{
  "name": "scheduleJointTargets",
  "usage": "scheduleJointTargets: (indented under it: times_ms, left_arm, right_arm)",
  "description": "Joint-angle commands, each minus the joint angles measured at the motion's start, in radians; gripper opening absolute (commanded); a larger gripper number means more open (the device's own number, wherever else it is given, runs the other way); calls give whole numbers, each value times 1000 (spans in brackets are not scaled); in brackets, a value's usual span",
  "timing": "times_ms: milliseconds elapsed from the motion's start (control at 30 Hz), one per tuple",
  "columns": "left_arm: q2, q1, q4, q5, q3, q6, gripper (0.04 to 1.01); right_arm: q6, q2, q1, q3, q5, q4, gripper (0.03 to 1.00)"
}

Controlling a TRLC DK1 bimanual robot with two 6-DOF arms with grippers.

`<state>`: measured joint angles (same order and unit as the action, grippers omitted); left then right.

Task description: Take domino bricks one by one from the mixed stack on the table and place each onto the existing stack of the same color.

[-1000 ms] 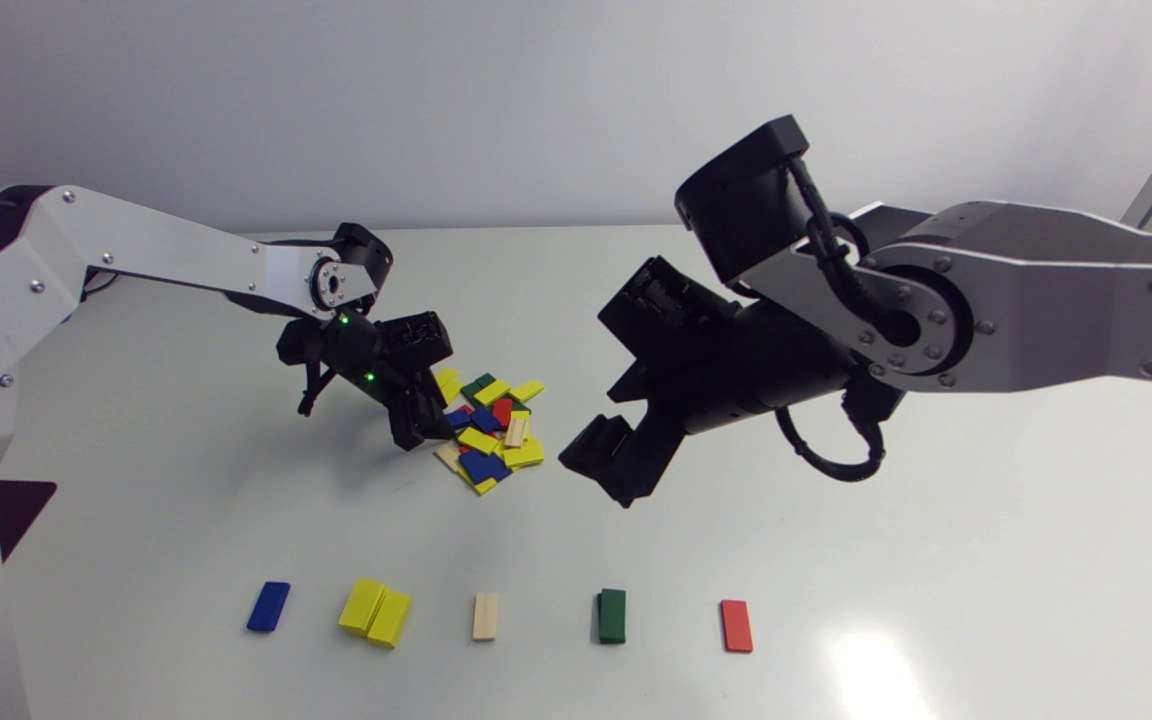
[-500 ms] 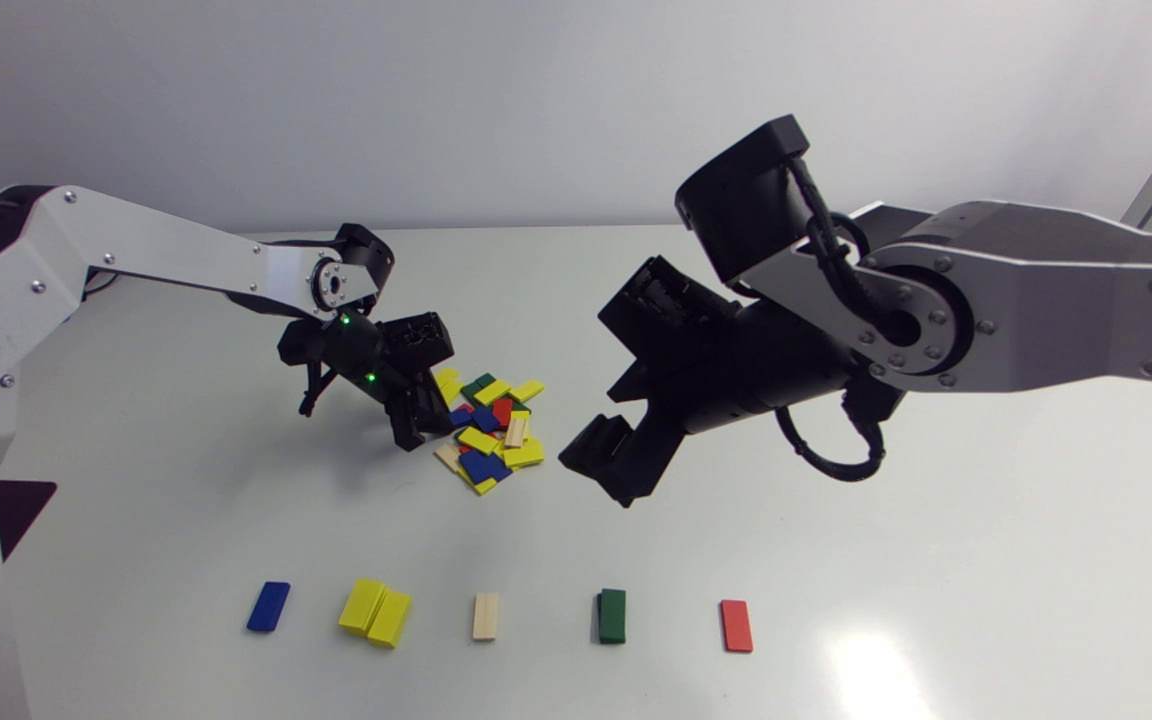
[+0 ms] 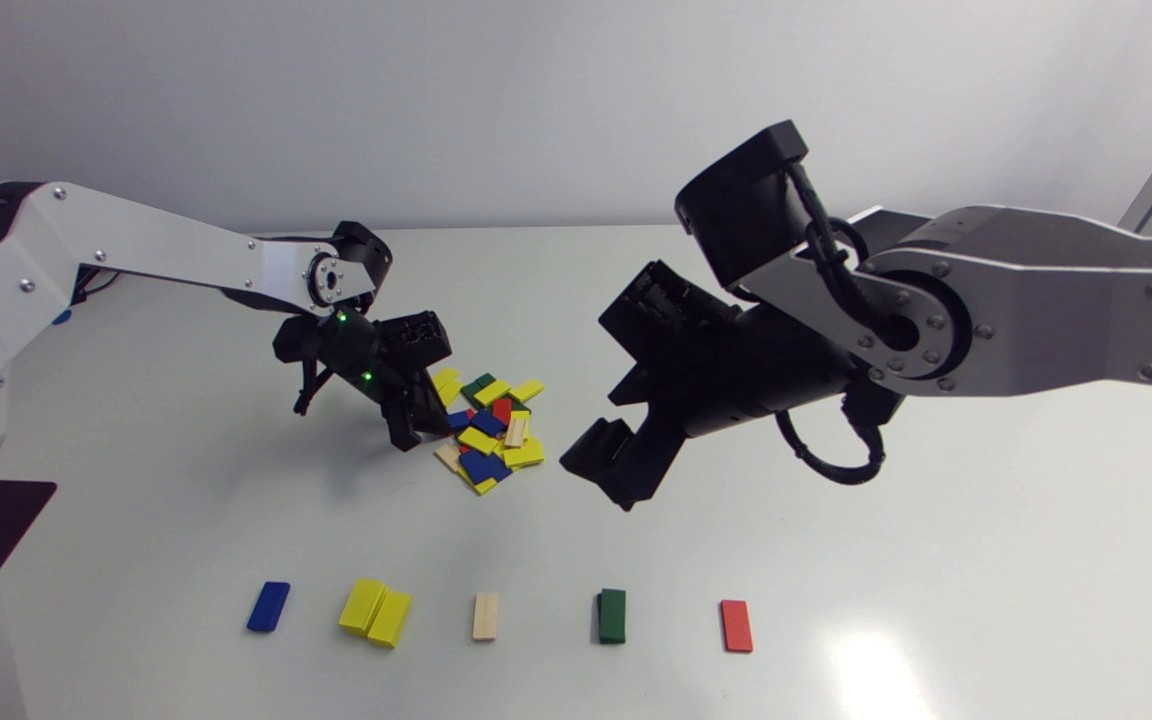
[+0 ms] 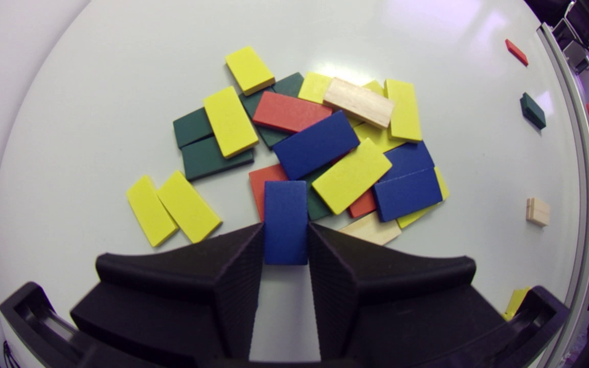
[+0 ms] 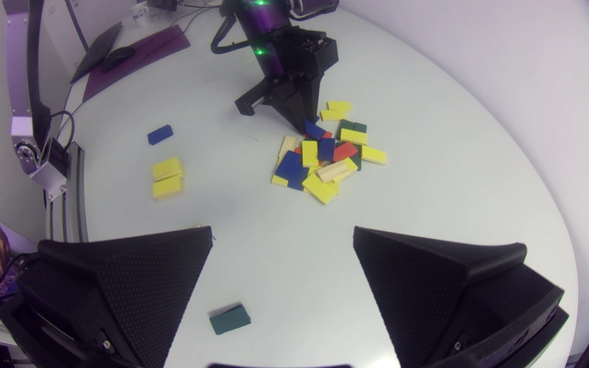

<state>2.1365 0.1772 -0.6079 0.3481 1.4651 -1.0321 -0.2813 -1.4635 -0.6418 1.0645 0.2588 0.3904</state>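
Observation:
The mixed pile of domino bricks (image 3: pixel 488 430) lies mid-table, with yellow, blue, red, green and wood-coloured pieces. My left gripper (image 4: pixel 284 245) is at the pile's left edge, shut on a blue brick (image 4: pixel 285 220) whose long sides its two fingers press. From above, the same gripper (image 3: pixel 421 425) points down at the pile. My right gripper (image 3: pixel 606 470) hangs open above the table to the right of the pile (image 5: pixel 325 156), nothing between its fingers. Along the front stand the colour stacks: blue (image 3: pixel 268 606), yellow (image 3: pixel 375 612), wood (image 3: pixel 485 616), green (image 3: pixel 612 615), red (image 3: pixel 736 625).
Two yellow bricks (image 4: pixel 172 208) lie apart from the pile beside my left gripper. The green stack (image 5: pixel 229 319) sits just ahead of my right gripper's fingers. Bare table (image 3: pixel 936 520) stretches to the right and between pile and stacks.
My left gripper's fingers have closed on the blue brick at the pile's edge and the left arm has shifted slightly. The right arm has stayed put.

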Motion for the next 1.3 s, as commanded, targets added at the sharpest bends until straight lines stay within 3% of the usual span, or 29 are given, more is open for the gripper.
scheduleJointTargets:
  times_ms: [0,200,500,633,867,1067,1267]
  left_arm:
    - [-58,8,-20,3,-15,-25,208]
    - [-122,4,0,-1,-91,9,207]
    - [-336,-58,145,-57,-368,218,116]
    - [-417,-87,201,-115,-485,305,116]
    - [-506,-125,195,-164,-601,435,116]
    - [-486,-137,206,-216,-669,503,118]
    - [-365,-196,247,-238,-683,558,118]
  right_arm:
    - [-10,3,-1,-29,2,-2,967]
    - [-9,11,-4,-32,2,-2,967]
    - [-10,29,-9,-43,3,-2,967]
    - [-7,35,-18,-44,2,-2,967]
    - [-6,60,-22,-63,2,-2,967]
    - [-6,77,-30,-78,2,-2,967]
    - [1,83,-41,-83,0,-5,967]
